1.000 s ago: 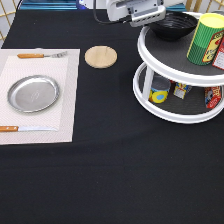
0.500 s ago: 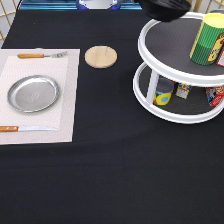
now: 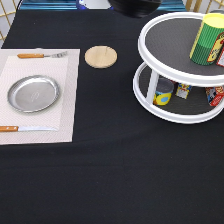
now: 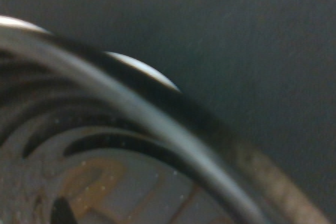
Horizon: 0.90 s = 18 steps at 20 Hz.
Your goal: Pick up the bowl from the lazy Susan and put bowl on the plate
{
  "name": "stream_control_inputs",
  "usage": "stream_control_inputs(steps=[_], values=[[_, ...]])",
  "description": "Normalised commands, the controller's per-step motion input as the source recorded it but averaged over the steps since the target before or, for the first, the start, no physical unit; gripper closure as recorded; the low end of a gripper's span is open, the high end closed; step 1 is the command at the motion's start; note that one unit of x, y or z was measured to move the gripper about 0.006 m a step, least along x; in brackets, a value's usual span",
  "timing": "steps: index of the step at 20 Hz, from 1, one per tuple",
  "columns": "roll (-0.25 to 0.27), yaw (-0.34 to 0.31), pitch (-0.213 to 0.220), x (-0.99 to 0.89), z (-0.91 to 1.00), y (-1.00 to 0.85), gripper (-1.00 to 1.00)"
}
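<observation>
Bowl (image 3: pixel 134 7) now higher, gripper unseen

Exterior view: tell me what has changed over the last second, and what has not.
The bowl has left the lazy Susan: a second ago it sat on the top tier under the gripper, now only its underside shows at the exterior view's top edge, lifted clear. The gripper itself has gone out of frame. The plate, wooden disc and cutlery stayed put; the yellow-green can shifted slightly right.
</observation>
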Motion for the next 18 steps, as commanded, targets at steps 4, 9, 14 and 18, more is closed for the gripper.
stream_control_inputs(steps=[4,9,14,18], values=[[0.015,-0.106,-0.157,0.18,0.0,-0.72,1.0],[0.012,-0.096,-0.136,0.17,0.0,-0.75,1.0],[0.004,-0.111,-0.085,0.08,-0.08,-0.73,1.0],[0.0,-0.125,-0.018,0.0,-0.42,-0.72,1.0]])
